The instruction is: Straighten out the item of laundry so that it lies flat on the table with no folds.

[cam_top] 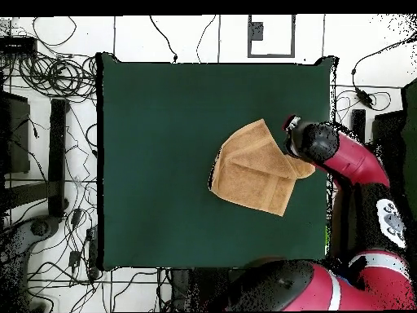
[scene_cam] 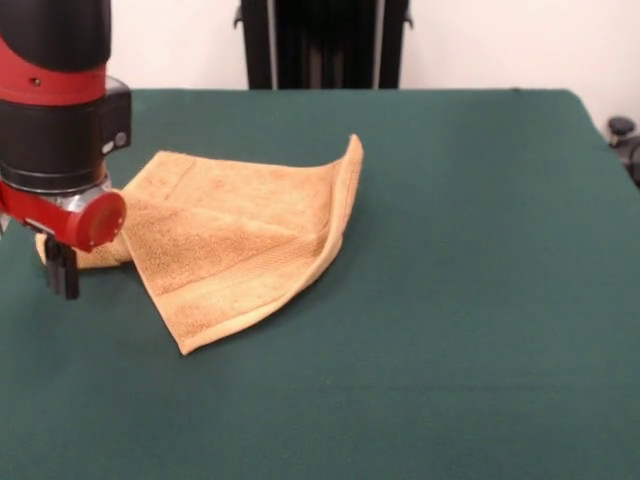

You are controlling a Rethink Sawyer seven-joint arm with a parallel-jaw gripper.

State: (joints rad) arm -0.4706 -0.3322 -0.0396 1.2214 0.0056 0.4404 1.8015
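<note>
The golden-tan towel point(scene_cam: 225, 240) lies on the green table point(scene_cam: 460, 280), left of centre, folded over itself with a fold ridge standing up along its right side. A border band runs near its front edge. My gripper point(scene_cam: 63, 278) is at the towel's left corner, low over the table. Its dark fingers point(scene_cam: 70, 280) stand close together, with towel cloth showing on both sides of them, but it is shut on nothing, in front of that corner. In the overhead view the towel point(cam_top: 252, 169) lies right of centre on the table point(cam_top: 155, 163), and the arm's wrist covers the gripper point(cam_top: 303, 151) at the towel's right corner.
The robot's pedestal point(scene_cam: 322, 45) stands behind the table's far edge. Cables and stands point(cam_top: 49, 98) lie on the floor around the table. The arm point(cam_top: 358, 175) reaches in along the table's right edge in the overhead view.
</note>
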